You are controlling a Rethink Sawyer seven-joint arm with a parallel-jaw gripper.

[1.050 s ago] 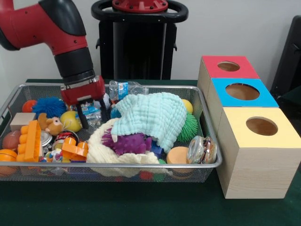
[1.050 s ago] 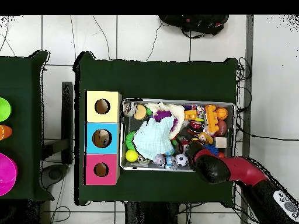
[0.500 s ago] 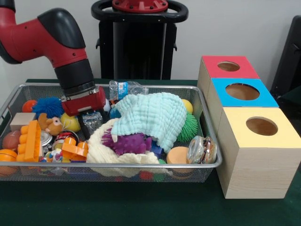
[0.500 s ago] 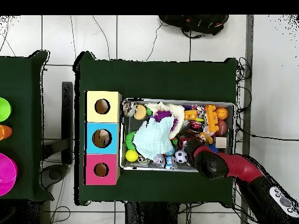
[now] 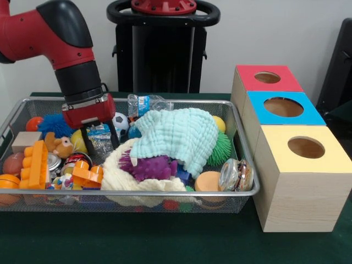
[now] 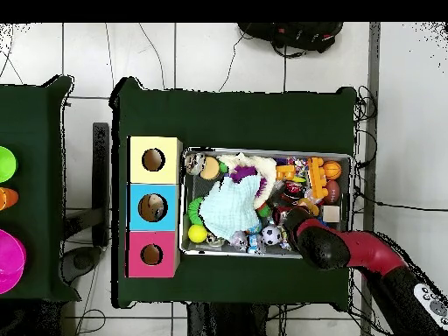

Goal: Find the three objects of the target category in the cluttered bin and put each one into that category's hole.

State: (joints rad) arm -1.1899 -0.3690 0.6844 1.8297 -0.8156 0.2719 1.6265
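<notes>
Where the claw [image 5: 100, 142] closes, a crumpled bottle [image 5: 101, 139] sits between.

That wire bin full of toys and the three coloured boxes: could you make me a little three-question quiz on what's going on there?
1. True or false: the gripper holds a crumpled plastic bottle.
2. Which box lies nearest the front-view camera? A red B blue C yellow
3. Fill in: the mint cloth lies over a ____ spiky ball.

Key: 1 true; 2 C, the yellow box; 3 purple.
</notes>
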